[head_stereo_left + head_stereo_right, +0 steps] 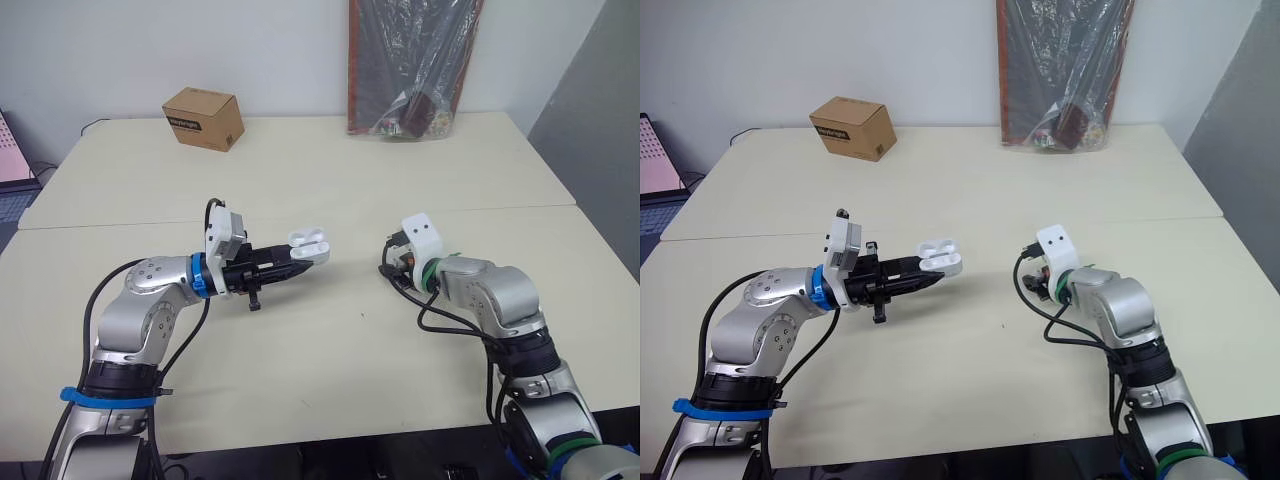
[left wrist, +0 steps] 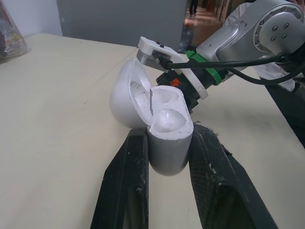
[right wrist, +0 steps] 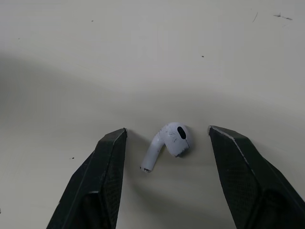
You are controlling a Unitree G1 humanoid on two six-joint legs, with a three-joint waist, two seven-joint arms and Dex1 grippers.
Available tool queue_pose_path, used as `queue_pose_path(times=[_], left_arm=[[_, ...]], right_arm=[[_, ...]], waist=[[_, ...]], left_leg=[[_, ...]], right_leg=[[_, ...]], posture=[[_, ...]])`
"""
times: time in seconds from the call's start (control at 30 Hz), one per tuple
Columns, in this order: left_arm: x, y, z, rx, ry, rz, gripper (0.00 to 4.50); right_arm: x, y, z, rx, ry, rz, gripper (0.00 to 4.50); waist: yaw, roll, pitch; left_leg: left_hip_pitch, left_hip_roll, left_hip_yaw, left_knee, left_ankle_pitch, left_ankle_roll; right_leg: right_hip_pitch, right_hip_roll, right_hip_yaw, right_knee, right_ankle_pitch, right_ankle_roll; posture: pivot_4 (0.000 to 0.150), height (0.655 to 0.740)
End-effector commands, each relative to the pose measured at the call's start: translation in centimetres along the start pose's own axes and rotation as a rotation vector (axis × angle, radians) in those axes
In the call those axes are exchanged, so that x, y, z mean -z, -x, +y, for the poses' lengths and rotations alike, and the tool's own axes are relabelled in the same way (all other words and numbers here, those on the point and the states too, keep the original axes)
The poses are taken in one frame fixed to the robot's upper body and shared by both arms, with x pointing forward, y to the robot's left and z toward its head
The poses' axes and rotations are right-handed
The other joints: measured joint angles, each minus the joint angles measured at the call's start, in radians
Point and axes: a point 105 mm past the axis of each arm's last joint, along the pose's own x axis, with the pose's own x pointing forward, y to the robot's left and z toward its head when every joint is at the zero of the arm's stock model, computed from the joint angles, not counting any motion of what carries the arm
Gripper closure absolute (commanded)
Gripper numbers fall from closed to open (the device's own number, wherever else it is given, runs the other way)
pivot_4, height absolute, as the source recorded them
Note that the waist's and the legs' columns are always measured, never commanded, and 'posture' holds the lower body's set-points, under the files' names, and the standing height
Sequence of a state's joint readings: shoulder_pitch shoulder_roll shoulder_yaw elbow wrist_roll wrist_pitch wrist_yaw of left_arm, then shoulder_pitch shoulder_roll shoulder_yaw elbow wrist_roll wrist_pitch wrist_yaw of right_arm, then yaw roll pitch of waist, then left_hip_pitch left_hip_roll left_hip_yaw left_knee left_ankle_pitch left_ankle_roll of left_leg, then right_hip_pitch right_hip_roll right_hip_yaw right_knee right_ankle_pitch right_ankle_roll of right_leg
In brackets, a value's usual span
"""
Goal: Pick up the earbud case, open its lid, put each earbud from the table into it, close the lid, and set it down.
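Pickup step: right fingers point(image 3: 112, 152) gape, straddling earbud point(image 3: 167, 144) on surface point(image 3: 143, 47); left fingers point(image 2: 126, 181) clamp open case point(image 2: 167, 138). Next: centred pinch, lift.

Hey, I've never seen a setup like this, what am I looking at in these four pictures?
This is a humanoid robot with two arms, each ending in a two-fingered claw. The two wide pictures come from cameras in its head, looking down over a table. The two close-ups come from cameras on its wrists. The left claw grips a white earbud case, lid open, held above the table. The right claw is open over an earbud lying on the table, one finger either side, not touching it. A cardboard box and a plastic-wrapped package sit at the far edge.
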State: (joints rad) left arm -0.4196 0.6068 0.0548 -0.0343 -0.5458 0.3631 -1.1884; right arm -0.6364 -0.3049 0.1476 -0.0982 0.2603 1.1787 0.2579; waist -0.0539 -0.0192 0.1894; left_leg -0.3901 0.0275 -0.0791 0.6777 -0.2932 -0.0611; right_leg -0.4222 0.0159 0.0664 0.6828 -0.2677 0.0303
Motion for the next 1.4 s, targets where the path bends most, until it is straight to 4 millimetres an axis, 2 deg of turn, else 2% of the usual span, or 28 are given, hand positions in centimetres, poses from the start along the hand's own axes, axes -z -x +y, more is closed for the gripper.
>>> queue_pose_path(times=[0.03, 0.13, 0.33, 0.43, 0.5, 0.8, 0.93, 1.07, 1.23, 1.4], left_arm=[[-1.0, 0.1, -0.3, 0.005, -0.047, -0.011, 3.69], [-1.0, 0.0, -0.3, 0.006, -0.046, -0.012, 3.69], [-0.9, -0.1, -0.4, 0.004, -0.046, -0.012, 3.69], [-0.7, -0.1, -0.5, 0.005, -0.046, -0.011, 3.69], [-0.7, -0.1, -0.5, 0.004, -0.046, -0.01, 3.69], [-0.6, -0.1, -0.6, 0.002, -0.046, -0.008, 3.69], [-0.5, -0.2, -0.5, 0.002, -0.047, -0.007, 3.69], [-0.5, -0.2, -0.5, 0.003, -0.05, -0.004, 3.69], [-0.5, -0.2, -0.5, 0.005, -0.05, -0.003, 3.69], [-0.5, -0.1, -0.5, 0.007, -0.051, -0.001, 3.69]], right_arm=[[-0.2, 0.2, 0.0, 0.003, -0.007, -0.017, 2.05], [-0.2, 0.2, 0.0, -0.004, -0.007, -0.012, 2.96], [-0.2, 0.4, -0.2, -0.003, -0.002, -0.007, 2.96], [-0.3, 0.5, -0.2, 0.0, 0.004, -0.011, 3.57], [-0.3, 0.5, -0.1, -0.008, 0.006, -0.009, 4.18], [-0.7, 0.9, 0.2, -0.059, 0.059, -0.009, 4.22], [-1.3, 2.3, 2.0, -0.235, 0.198, -0.054, 4.22], [-1.0, 4.2, 3.5, -0.414, 0.327, -0.071, 4.22], [1.4, 7.6, 5.3, -0.689, 0.598, -0.049, 4.22], [3.5, 8.9, 4.9, -0.812, 0.8, 0.005, 4.22]], waist=[[0.0, 0.0, 0.0], [0.0, 0.0, 0.0], [-0.001, 0.0, 0.0], [-0.001, 0.0, 0.0], [0.0, 0.0, 0.0], [0.0, 0.0, 0.0], [0.001, 0.0, 0.0], [0.001, 0.0, 0.0], [0.004, 0.0, 0.0], [0.006, 0.0, 0.0]], left_leg=[[0.0, 0.0, 0.0, 0.0, 0.0, 0.0], [0.0, 0.0, 0.0, 0.0, 0.0, 0.0], [0.0, 0.0, 0.0, 0.0, 0.0, 0.0], [0.0, 0.0, 0.0, 0.0, 0.0, 0.0], [0.0, 0.0, 0.0, 0.0, 0.0, 0.0], [0.0, 0.0, 0.0, 0.0, 0.0, 0.0], [0.0, 0.0, 0.0, 0.0, 0.0, 0.0], [0.0, 0.0, 0.0, 0.0, 0.0, 0.0], [0.0, 0.0, -0.001, 0.0, 0.0, 0.0], [0.002, 0.0, 0.0, 0.0, 0.0, 0.0]], right_leg=[[0.0, 0.0, 0.0, 0.0, 0.0, 0.0], [0.0, 0.0, 0.0, 0.0, 0.0, 0.0], [0.0, 0.0, 0.0, 0.0, 0.0, 0.0], [0.0, 0.0, 0.0, 0.0, 0.0, 0.0], [0.0, 0.0, 0.0, 0.0, 0.0, 0.0], [0.0, 0.0, 0.0, 0.0, 0.0, 0.0], [0.0, 0.0, 0.0, -0.001, 0.0, 0.0], [0.0, 0.0, -0.001, -0.001, 0.0, 0.0], [0.001, 0.0, -0.001, -0.002, 0.0, 0.0], [0.002, 0.0, 0.0, -0.002, 0.0, 0.0]], posture=[[0.15, 0.74], [0.15, 0.74], [0.15, 0.74], [0.15, 0.74], [0.15, 0.74], [0.15, 0.74], [0.15, 0.74], [0.15, 0.74], [0.15, 0.74], [0.15, 0.74]])
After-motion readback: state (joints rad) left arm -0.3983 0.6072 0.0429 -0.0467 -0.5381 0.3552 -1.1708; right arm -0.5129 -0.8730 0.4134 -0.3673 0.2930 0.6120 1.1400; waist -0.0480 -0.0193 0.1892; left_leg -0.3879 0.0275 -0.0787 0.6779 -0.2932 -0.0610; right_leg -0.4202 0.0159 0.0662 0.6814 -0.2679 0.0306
